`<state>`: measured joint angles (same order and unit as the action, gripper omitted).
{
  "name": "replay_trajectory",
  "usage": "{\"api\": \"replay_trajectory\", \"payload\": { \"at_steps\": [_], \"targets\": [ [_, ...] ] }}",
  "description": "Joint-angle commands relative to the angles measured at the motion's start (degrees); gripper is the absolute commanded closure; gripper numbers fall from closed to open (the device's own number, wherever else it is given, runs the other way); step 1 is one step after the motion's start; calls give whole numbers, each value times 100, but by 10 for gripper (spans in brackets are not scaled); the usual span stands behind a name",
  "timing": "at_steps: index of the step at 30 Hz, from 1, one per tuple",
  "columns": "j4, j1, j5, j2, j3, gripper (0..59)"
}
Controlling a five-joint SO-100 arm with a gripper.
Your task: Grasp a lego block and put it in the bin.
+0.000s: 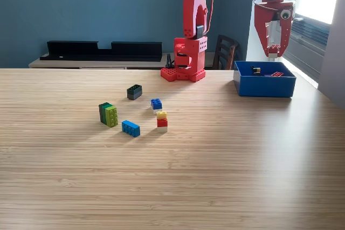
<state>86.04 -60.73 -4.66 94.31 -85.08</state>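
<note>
My red gripper (274, 52) hangs above the blue bin (264, 86) at the exterior view's right. Its fingers meet at the tip on a small red and whitish lego block (273, 54). Inside the bin lie a dark block (256, 70) and a red block (277, 74). On the wooden table, left of centre, sit several loose blocks: a dark green one (134, 91), a small blue one (156, 103), a green pair (108, 114), a light blue one (130, 128) and a yellow-red-white stack (161, 121).
The arm's red base (186, 60) stands at the table's far edge, left of the bin. A dark chair (225, 52) is behind it. A black tray (102, 50) rests on a low shelf along the blue wall.
</note>
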Motion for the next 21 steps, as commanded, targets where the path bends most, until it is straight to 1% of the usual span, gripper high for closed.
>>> {"api": "replay_trajectory", "payload": {
  "at_steps": [1, 7, 8, 10, 11, 12, 13, 15, 18, 21],
  "targets": [
    [53, -536, -97, 492, -70, 586],
    [53, -615, -211, 492, -105, 585],
    [53, -615, -229, 492, -105, 558],
    [53, -615, -272, 492, -114, 383],
    [53, -615, -290, 492, -123, 323],
    [53, -615, -308, 492, -123, 293],
    [53, -615, -334, 492, -132, 276],
    [53, -615, -369, 492, -132, 271],
    [53, -598, -387, 492, -132, 296],
    [18, -448, -325, 492, -79, 381]
  ]
}}
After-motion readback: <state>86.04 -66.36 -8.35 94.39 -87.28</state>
